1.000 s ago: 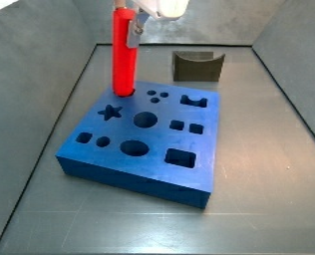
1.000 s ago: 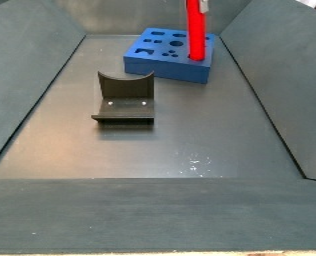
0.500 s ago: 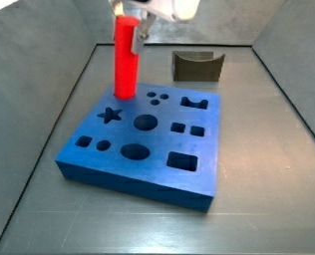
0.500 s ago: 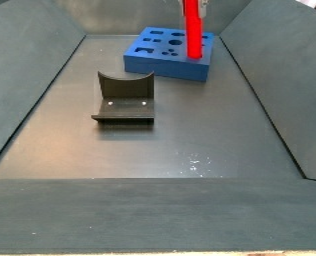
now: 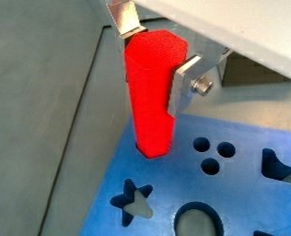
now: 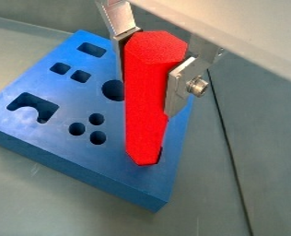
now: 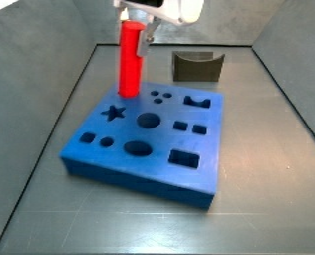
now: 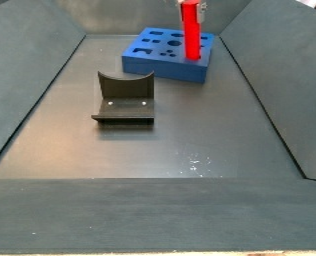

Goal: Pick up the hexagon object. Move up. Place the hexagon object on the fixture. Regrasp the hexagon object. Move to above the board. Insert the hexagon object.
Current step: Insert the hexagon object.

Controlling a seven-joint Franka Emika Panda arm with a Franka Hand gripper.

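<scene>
The end effector [image 5: 157,55] hangs over a corner of the board [image 7: 154,159], its two flat silver fingers [image 6: 181,81] closed on the upper end of the hexagon object [image 5: 151,92]. The bright red prism stands upright below the fingers, and its lower end reaches the blue top of the board in both wrist views, at the corner beside the star cut-out [image 5: 134,200] and the three small round holes [image 5: 212,155]. Whether the tip has entered a hole cannot be told.

In a side view the end effector [image 7: 138,22] holds the hexagon object [image 7: 127,58] over the board's far corner, and the fixture [image 7: 196,66] sits on the worktop [image 7: 273,110] just beyond the board, apart from it. In a side view from the opposite end the fixture [image 8: 122,98] stands nearer the camera, well apart from the board [image 8: 169,53].

No brand, label or writing can be read on any part.
</scene>
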